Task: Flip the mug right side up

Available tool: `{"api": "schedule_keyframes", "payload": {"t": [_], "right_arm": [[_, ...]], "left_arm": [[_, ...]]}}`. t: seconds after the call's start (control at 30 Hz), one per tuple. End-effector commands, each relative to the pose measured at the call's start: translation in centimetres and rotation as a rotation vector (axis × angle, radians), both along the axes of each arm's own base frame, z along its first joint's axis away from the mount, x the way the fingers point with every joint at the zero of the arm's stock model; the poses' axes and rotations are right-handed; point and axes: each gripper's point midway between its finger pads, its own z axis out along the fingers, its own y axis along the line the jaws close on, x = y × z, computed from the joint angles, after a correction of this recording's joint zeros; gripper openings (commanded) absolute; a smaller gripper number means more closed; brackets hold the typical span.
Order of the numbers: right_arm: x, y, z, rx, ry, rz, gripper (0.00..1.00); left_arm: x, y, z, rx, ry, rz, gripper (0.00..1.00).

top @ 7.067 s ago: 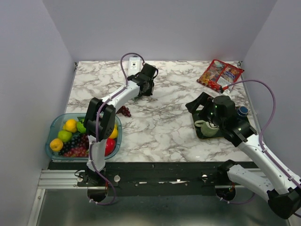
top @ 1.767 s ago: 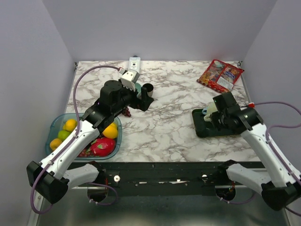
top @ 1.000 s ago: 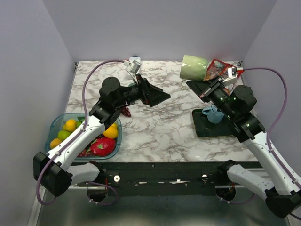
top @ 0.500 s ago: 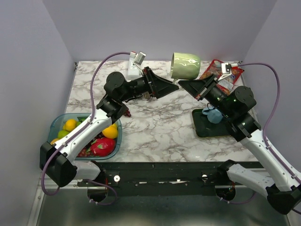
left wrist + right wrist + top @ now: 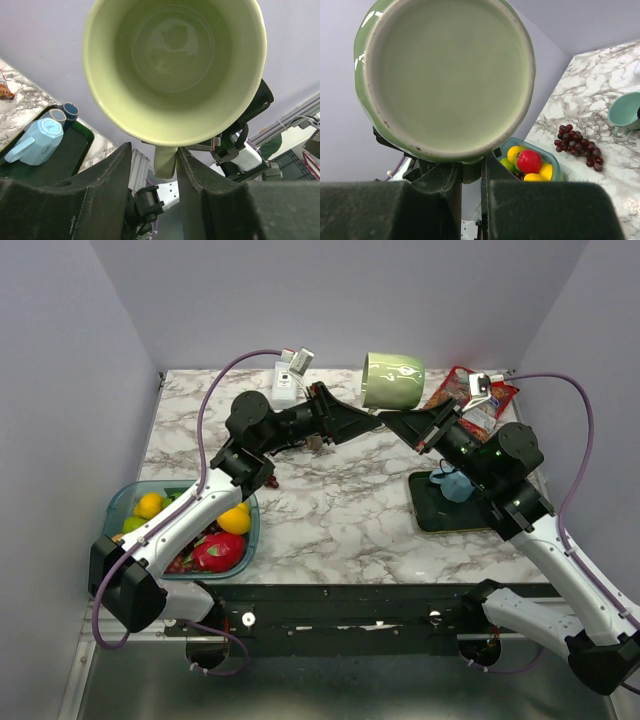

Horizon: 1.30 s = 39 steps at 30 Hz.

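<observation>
Mug (image 5: pixel 393 380) aloft sideways, clamped in my right pincer (image 5: pixel 470 175); my left pincer (image 5: pixel 154 156) apart, straddling its handle (image 5: pixel 165 162); uprighting remains.

mug (image 5: pixel 175 65) rim: cropped at top | fruit bowl (image 5: pixel 512 142): partly hidden

The white-and-black left arm (image 5: pixel 215 495) and right arm (image 5: pixel 540 530) both reach up, their tips meeting in mid-air. The right gripper (image 5: pixel 392 421) pinches the handle of the pale green ceramic mug (image 5: pixel 393 380). The left gripper (image 5: pixel 370 421) straddles that handle, with a gap on one side.
</observation>
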Motion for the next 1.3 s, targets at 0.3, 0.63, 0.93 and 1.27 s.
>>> {"api": "schedule_keyframes", "payload": {"t": [0.3,0.63,0.93,1.27], "right_arm": [[-0.8,0.5,1.9,0.019,-0.080,0.033,0.00],[0.7,-0.2,0.3,-0.044,-0.029,-0.050,0.01],[2.8,-2.3,-5.0,-0.246,0.143,-0.206,0.45],[1.8,-6.8,-9.2,-0.338,0.256,-0.383,0.70]], "left_arm": [[-0.3,-0.7,1.2,-0.017,-0.041,-0.041,0.11],[0.3,-0.4,0.8,0.028,-0.063,0.014,0.00],[2.1,0.4,-1.8,0.200,-0.028,0.130,0.00],[6.0,0.6,-9.3,0.459,0.044,0.244,0.00]]}}
